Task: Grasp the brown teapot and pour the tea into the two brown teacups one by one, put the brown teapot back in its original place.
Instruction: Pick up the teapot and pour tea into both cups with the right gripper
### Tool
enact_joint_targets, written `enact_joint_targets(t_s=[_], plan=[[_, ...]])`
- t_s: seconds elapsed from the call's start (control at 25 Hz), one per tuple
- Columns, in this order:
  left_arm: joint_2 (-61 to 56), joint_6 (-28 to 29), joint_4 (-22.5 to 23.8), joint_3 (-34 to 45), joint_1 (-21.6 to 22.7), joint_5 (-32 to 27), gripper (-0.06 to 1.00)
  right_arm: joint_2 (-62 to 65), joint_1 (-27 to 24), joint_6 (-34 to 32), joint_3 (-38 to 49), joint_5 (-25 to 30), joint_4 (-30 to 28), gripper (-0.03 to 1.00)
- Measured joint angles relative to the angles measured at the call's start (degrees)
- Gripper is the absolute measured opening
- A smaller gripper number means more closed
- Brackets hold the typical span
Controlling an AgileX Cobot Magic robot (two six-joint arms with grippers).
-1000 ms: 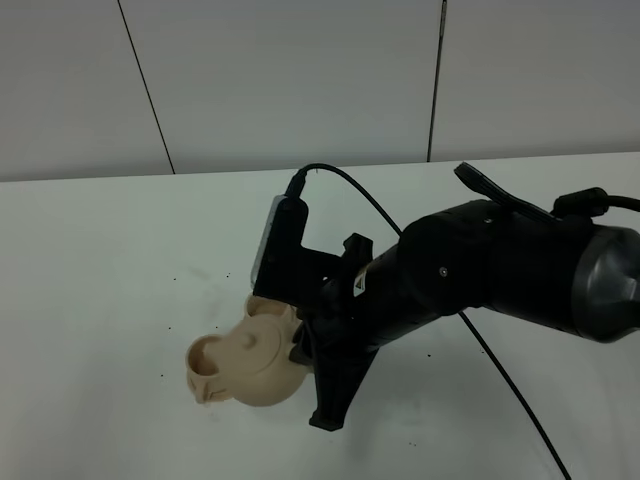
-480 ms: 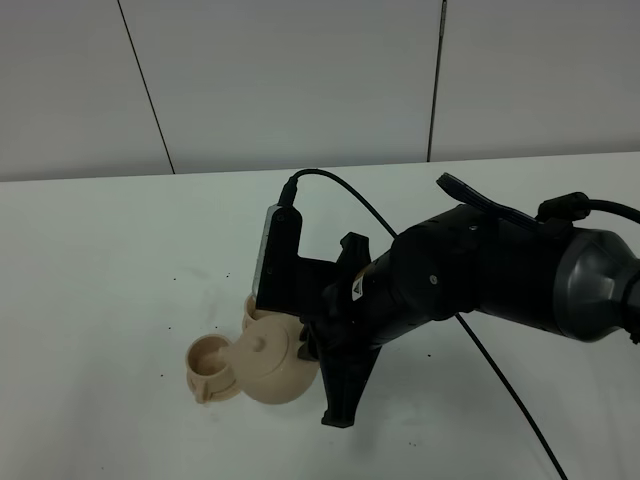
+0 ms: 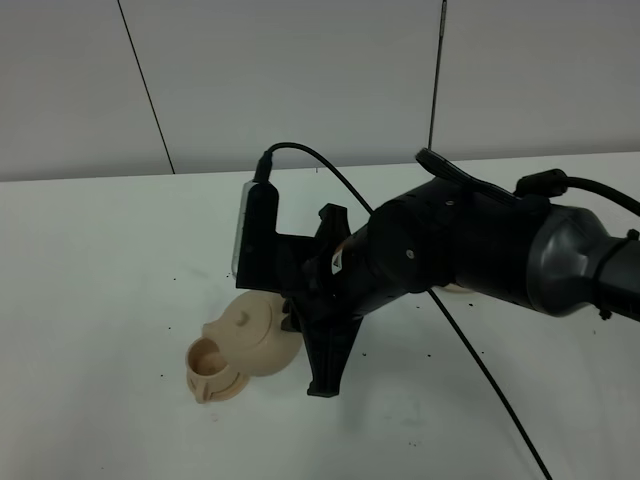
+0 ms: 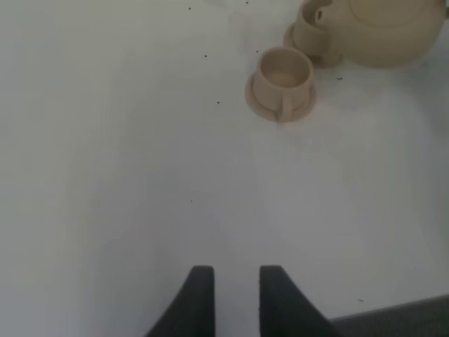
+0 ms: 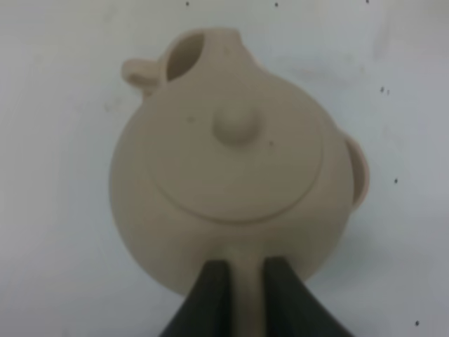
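Observation:
My right gripper [image 3: 292,335] is shut on the loop handle of the brown teapot [image 3: 252,335] and holds it just above the table. In the right wrist view the fingers [image 5: 214,295] clamp the handle behind the teapot's lid [image 5: 236,126]. One brown teacup [image 3: 212,366] stands on its saucer in front of the pot. In the left wrist view this cup [image 4: 283,77] is apart from the pot, and the second teacup [image 4: 310,34] shows behind the teapot's [image 4: 389,28] spout. My left gripper [image 4: 235,277] is empty, with its fingers slightly apart. The wide saucer is mostly hidden.
The white table [image 3: 100,250] carries small dark specks. The bulky black right arm [image 3: 460,250] and its cable [image 3: 500,400] cross the middle and right of the table. A grey panelled wall stands behind.
A second ago the teapot was tipped over the front cup. It came level, and has now moved back and up, with its spout still near that cup. The left gripper view has no earlier frame.

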State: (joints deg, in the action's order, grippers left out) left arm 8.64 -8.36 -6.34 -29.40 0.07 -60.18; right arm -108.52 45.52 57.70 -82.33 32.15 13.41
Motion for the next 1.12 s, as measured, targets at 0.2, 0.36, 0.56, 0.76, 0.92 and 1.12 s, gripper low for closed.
enact_joint_targets(t_s=[0.2,0.36,0.56,0.76,0.92,1.12], plan=[[0.00,0.00,0.00,0.00,0.00,0.00,0.23,-0.52,0.00,1.30,-1.24,1.11,-2.23,0.10],[0.00,0.00,0.00,0.00,0.00,0.00,0.23,-0.62,0.00,1.35,-1.24,1.24,-4.54,0.10],[0.00,0.00,0.00,0.00,0.00,0.00,0.23,-0.62,0.00,1.64,-1.24,1.18,-6.47,0.10],[0.00,0.00,0.00,0.00,0.00,0.00,0.23,-0.62,0.11,2.14,-1.24,0.28,-6.94,0.10],[0.00,0.00,0.00,0.00,0.00,0.00,0.23,-0.62,0.86,2.46,-1.24,-1.01,-7.35,0.10],[0.00,0.00,0.00,0.00,0.00,0.00,0.23,-0.62,1.11,3.90,-1.24,-1.97,-7.41,0.10]])
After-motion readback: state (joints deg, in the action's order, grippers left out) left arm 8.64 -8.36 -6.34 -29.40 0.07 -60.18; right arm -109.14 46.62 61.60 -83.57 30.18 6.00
